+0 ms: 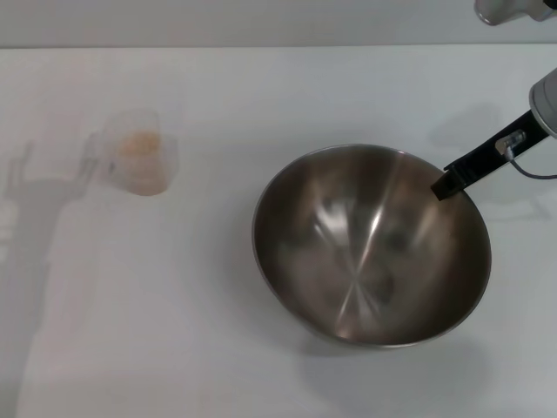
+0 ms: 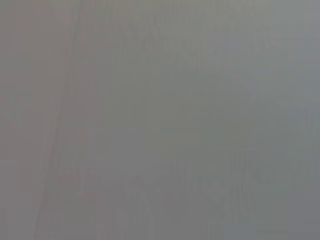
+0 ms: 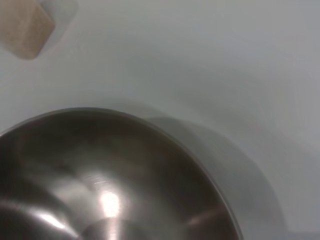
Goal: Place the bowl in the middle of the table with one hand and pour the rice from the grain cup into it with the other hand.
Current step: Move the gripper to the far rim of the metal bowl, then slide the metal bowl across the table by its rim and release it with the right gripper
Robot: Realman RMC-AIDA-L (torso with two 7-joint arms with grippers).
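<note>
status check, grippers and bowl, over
Right gripper at the bowl far rim, bowl empty. Left gripper out of view. Grain cup stands apart on the table, rice inside. Nothing in the way.

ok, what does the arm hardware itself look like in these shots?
Only the right arm shows, at the head view's upper right: pale grey-white rounded housings, then a slim black finger reaching the bowl's rim. It carries a small light tag or connector, and a thin grey cable loops off it. The left arm is out of view.
</note>
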